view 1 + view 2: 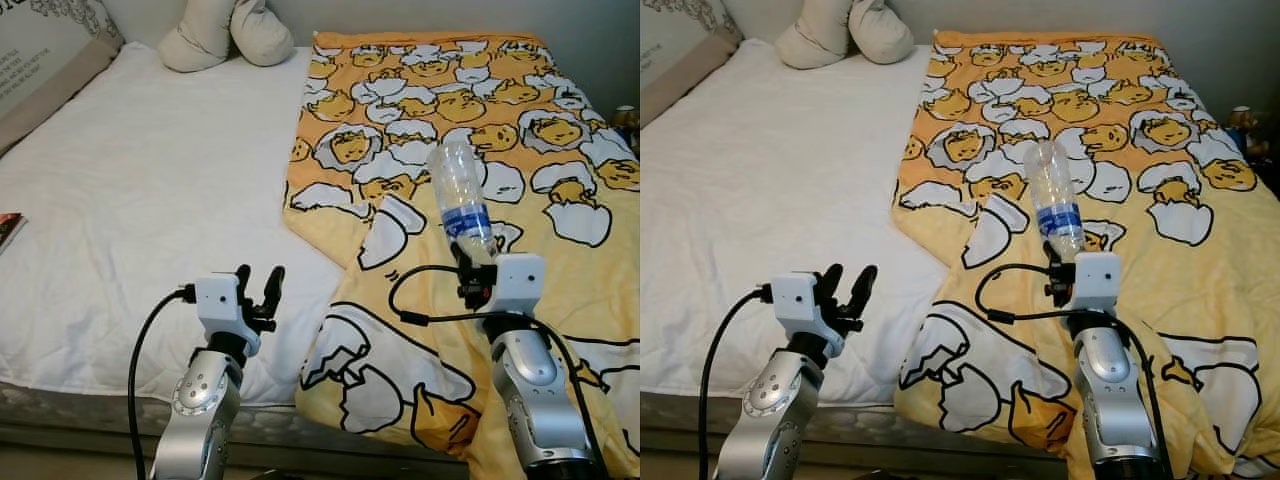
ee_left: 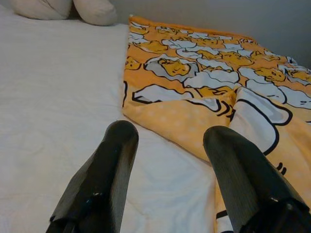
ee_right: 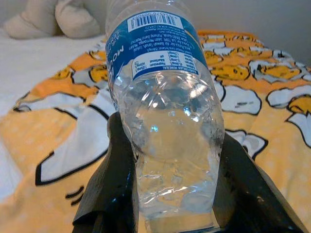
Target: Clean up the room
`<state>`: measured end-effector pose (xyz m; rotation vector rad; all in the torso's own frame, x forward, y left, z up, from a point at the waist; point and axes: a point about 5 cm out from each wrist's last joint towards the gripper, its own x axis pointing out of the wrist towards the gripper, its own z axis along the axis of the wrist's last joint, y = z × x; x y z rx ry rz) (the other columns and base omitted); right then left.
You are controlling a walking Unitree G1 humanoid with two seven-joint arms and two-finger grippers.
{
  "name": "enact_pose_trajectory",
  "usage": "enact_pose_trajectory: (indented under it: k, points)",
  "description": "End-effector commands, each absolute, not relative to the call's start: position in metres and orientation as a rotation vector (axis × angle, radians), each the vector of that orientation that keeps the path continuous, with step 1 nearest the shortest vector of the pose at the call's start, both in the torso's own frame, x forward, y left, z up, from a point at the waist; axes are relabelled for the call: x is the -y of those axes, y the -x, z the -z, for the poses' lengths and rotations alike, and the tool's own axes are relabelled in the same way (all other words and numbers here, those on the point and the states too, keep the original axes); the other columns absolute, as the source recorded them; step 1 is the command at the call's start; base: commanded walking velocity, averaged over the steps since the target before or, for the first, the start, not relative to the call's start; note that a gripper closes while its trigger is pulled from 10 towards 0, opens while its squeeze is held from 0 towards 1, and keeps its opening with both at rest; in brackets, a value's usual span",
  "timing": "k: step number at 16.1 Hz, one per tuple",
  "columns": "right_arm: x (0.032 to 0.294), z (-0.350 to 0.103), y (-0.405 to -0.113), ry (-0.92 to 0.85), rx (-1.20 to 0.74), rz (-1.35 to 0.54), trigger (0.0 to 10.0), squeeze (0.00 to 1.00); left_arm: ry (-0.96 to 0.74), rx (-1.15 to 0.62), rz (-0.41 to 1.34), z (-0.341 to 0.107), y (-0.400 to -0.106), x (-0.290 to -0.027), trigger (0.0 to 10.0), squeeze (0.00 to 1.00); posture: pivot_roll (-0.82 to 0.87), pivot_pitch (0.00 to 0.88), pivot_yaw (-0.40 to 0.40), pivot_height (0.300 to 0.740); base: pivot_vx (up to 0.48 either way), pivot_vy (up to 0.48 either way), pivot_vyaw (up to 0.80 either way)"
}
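A clear plastic bottle (image 1: 462,197) with a blue label stands upright above the yellow patterned blanket (image 1: 440,110), held at its lower end by my right gripper (image 1: 474,262). The right wrist view has the bottle (image 3: 163,111) clamped between both black fingers (image 3: 112,184). My left gripper (image 1: 258,285) is raised over the white sheet (image 1: 140,190) near the bed's front edge, open with nothing in it. Its two fingers (image 2: 102,179) stand apart in the left wrist view.
Two beige pillows (image 1: 225,30) lie at the head of the bed. A headboard cushion (image 1: 45,60) runs along the left side. A small book (image 1: 8,228) sits at the bed's left edge. Some object (image 1: 627,120) stands beyond the bed's right side.
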<state>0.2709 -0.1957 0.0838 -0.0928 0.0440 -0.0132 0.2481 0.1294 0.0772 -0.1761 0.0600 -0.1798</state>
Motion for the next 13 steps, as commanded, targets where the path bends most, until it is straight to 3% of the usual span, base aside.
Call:
enact_pose_trajectory:
  k: [1, 8, 13]
  points:
    - [0.194, -0.091, -0.277, 0.083, -0.019, 0.011, 0.0, 0.00, 0.156, -0.061, 0.179, -0.077, -0.250, -0.129, 10.0, 0.00, -0.18, 0.000, 0.055, 0.740, 0.000, 0.000, 0.65]
    - [0.185, -0.081, -0.279, 0.067, -0.050, -0.013, 0.0, 0.00, 0.101, -0.048, 0.181, -0.079, -0.243, -0.132, 10.0, 0.00, -0.16, 0.000, 0.065, 0.740, 0.000, 0.000, 0.72]
    - [0.187, -0.074, -0.284, 0.015, -0.089, 0.007, 0.0, 0.00, 0.086, -0.069, 0.192, -0.080, -0.244, -0.136, 10.0, 0.00, -0.15, 0.000, 0.085, 0.740, -0.454, 0.000, 0.71]
